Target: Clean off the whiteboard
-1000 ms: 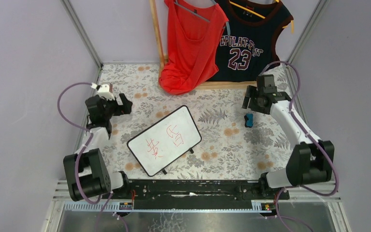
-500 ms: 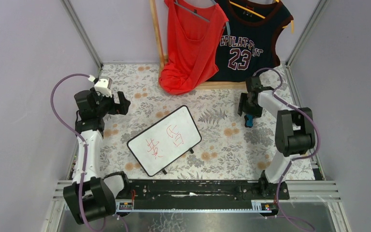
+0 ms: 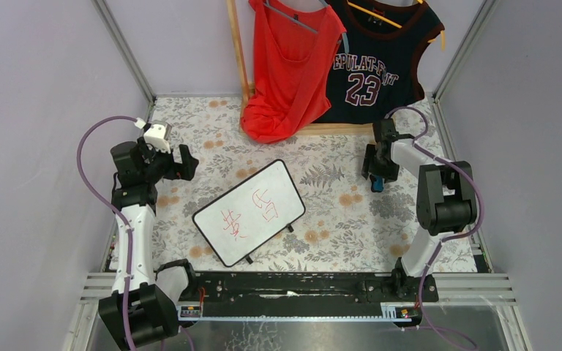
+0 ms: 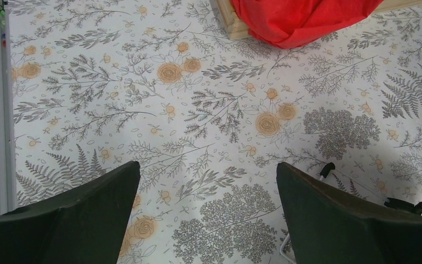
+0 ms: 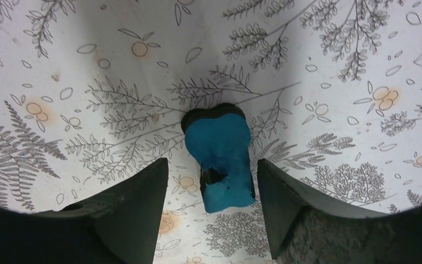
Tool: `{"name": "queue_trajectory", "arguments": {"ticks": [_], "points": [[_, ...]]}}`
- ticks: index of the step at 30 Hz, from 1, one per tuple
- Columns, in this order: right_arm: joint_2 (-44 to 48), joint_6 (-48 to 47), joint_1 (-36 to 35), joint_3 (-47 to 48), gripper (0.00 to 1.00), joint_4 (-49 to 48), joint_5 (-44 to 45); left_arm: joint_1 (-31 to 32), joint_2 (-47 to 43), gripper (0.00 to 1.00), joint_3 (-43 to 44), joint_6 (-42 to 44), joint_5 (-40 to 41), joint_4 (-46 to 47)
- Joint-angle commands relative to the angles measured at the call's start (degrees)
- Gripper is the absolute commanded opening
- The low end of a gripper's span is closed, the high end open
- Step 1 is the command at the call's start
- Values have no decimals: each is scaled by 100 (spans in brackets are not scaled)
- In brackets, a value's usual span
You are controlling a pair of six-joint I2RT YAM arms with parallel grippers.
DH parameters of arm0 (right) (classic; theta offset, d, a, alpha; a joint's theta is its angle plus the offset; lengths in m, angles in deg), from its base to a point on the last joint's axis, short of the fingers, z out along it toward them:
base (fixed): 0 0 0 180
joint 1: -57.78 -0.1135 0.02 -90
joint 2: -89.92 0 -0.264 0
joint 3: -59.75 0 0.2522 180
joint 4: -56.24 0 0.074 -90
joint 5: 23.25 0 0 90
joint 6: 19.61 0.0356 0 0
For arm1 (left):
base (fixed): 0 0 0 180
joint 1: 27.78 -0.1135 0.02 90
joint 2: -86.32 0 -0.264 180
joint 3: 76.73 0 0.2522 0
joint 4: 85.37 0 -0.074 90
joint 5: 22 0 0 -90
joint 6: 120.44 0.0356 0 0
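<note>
Right fingers [image 5: 126, 212] parted astride blue eraser [image 5: 222, 154], left fingers [image 4: 77, 220] spread (whiteboard [image 3: 249, 212] between arms)

Top camera: above and behind my bases, looking down over the whole table [image 3: 329, 175], with the whiteboard [image 3: 249, 212] near centre. My left wrist camera sits high, facing the far red shirt [image 4: 302, 19], which the top view shares. My right wrist camera sits close above the blue eraser [image 5: 222, 159], also shared.

Left pincer [image 4: 207, 168], right pincer [image 5: 212, 164]: both spread.
</note>
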Motion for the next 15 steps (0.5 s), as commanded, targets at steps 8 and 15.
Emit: {"name": "queue_trajectory", "arguments": {"ticks": [8,15], "points": [[649,-58,121,-441,65,-258,176,-40,43,93,-24,-28,-219,-52],[457,-63,177,-544,54,-433,-23,-41,31,93,-27,18,-235,-89]]}}
